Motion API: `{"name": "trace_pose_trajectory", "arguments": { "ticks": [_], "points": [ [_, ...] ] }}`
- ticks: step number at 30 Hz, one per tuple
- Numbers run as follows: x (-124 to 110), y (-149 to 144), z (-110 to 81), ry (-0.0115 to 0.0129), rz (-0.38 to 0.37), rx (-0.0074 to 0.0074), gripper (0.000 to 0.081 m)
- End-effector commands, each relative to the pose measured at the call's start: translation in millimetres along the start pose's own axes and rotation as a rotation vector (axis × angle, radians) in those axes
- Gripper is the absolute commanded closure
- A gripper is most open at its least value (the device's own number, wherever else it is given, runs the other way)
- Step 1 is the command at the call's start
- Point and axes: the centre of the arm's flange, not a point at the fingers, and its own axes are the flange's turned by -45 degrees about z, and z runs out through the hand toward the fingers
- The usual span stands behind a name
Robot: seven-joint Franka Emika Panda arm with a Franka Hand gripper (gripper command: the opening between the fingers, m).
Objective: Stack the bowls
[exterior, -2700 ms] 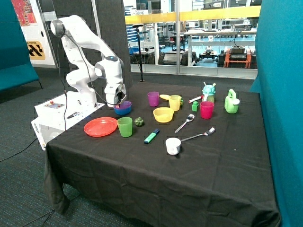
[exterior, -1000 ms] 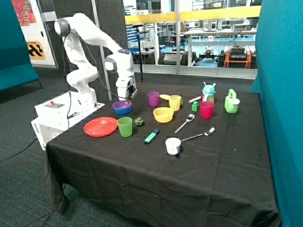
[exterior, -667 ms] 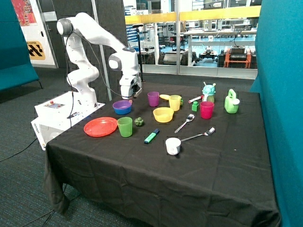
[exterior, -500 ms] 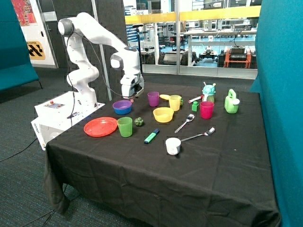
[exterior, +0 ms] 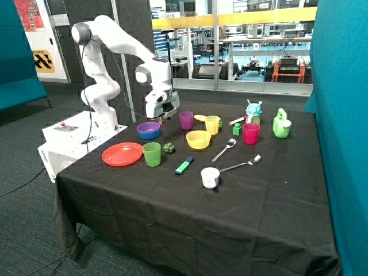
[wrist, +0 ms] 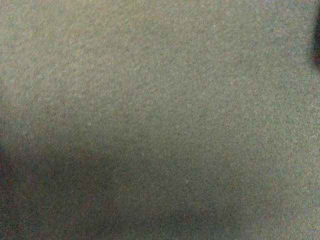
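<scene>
Gripper [exterior: 163,117] on the white Franka arm [exterior: 118,49] hangs above the black-clothed table [exterior: 241,207], beside the purple bowl nested in the blue bowl [exterior: 148,130] near the far edge by the robot's base; whether its fingers are spread cannot be told. Yellow bowl [exterior: 198,139] sits apart toward the table's middle, unstacked. Reaching for it risks clipping the purple cup [exterior: 186,119] or green cup [exterior: 152,154] standing close by.

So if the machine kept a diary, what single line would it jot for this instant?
stage: purple bowl sits in blue bowl | claw: raised above table, between that stack and purple cup | remaining: yellow bowl unstacked
</scene>
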Motion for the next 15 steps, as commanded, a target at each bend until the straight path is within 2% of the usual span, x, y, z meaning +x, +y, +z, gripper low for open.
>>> {"name": "trace_pose_trajectory", "arguments": {
  "ticks": [1,15],
  "points": [
    [10.4,-2.0,-1.8,-0.001,0.095,0.0,0.0312],
    [32.2,-13.3,1.1,-0.001,0.08,0.0,0.032]
  ]
}}
